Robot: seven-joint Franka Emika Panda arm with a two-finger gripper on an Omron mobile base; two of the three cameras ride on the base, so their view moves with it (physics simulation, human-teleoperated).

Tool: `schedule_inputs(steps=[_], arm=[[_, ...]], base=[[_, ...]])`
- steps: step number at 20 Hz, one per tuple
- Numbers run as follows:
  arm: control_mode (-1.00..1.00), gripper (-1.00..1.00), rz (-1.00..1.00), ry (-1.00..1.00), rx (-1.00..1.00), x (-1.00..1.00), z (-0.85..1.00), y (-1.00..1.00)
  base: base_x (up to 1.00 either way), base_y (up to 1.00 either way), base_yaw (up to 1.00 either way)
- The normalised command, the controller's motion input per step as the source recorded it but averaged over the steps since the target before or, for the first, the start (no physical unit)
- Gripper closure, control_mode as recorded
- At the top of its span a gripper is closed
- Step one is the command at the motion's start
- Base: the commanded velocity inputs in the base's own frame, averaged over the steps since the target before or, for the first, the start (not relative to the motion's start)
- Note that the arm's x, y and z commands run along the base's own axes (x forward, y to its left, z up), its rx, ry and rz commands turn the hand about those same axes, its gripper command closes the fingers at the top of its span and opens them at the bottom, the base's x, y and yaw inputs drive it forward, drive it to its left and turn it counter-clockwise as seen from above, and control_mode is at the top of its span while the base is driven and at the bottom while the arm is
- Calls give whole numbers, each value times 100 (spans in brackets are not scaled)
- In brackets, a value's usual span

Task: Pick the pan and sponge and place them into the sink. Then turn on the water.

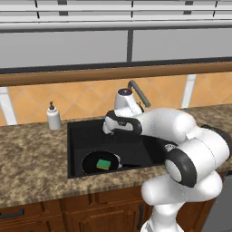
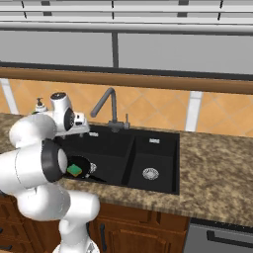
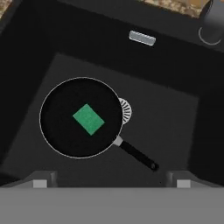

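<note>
— Where, exactly, do the pan and sponge sit?

— Squarely in the larger basin of the sink [image 1: 74,149]; the pan [image 3: 61,131] lies flat on the basin floor, its straight dark handle [image 3: 138,155] angled away from the bowl, and the green sponge [image 3: 89,119] rests inside it, near the middle; the pan's rim covers part of the round silver drain [image 3: 126,110] beside it.

— And the claw?

— Spread wide and holding nothing; the claw [image 3: 111,183] hangs above the basin looking straight down, one dark fingertip [image 3: 40,183] at each lower corner of the hand view, with the pan and its handle between and beyond them, untouched.

— What surrounds the sink?

— From the right base view, the smaller basin [image 2: 152,158] lies just beside the larger one, with its own silver drain; the dark grey gooseneck faucet [image 2: 109,106] rises at the back edge; no water runs from it; a white soap dispenser [image 1: 53,117] stands on the speckled stone bench [image 1: 31,154] near the sink's far corner, against an orange tiled wall [image 1: 86,97].
</note>
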Motion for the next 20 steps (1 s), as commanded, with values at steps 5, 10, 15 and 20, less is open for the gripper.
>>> schedule_inputs(steps=[5, 10, 15, 20], arm=[[-100, -100, -28, -3, 4, -69, 100, -55], [-100, -100, -28, -15, 13, -90, 100, -58], [-100, -100, -29, -16, 25, -59, 63, -76], [-100, -100, -17, 2, 39, 1, 6, -100]], base=[[0, 0, 0], [0, 0, 0], [0, 0, 0], [0, 0, 0]])
